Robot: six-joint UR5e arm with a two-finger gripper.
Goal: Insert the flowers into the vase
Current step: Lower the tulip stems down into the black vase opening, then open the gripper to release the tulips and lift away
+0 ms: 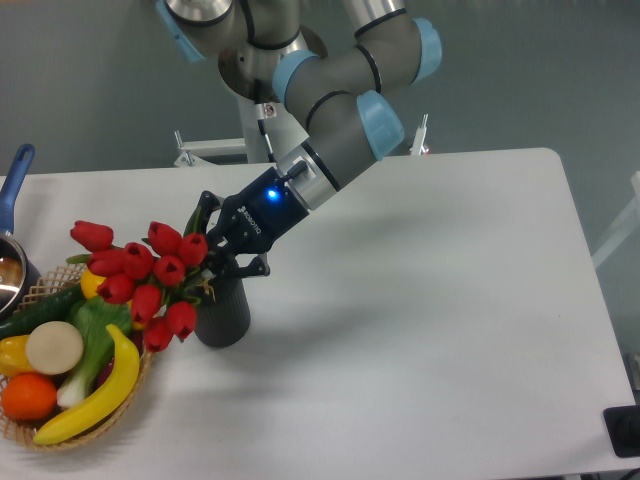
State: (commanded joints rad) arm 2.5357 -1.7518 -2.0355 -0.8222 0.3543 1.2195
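Observation:
The flowers (140,275), a bunch of red tulip buds with green stems, lie tilted with the buds pointing left over the basket. My gripper (218,252) is shut on their stems just above the mouth of the vase (224,312). The vase is a dark grey cylinder standing upright on the white table, right of the basket. The stem ends are hidden behind my fingers and the vase's rim, so I cannot tell whether they are inside the mouth.
A wicker basket (20,432) at the front left holds a banana (95,395), an orange, a leek and other produce. A pot with a blue handle (12,190) sits at the left edge. A black object (622,432) is at the front right corner.

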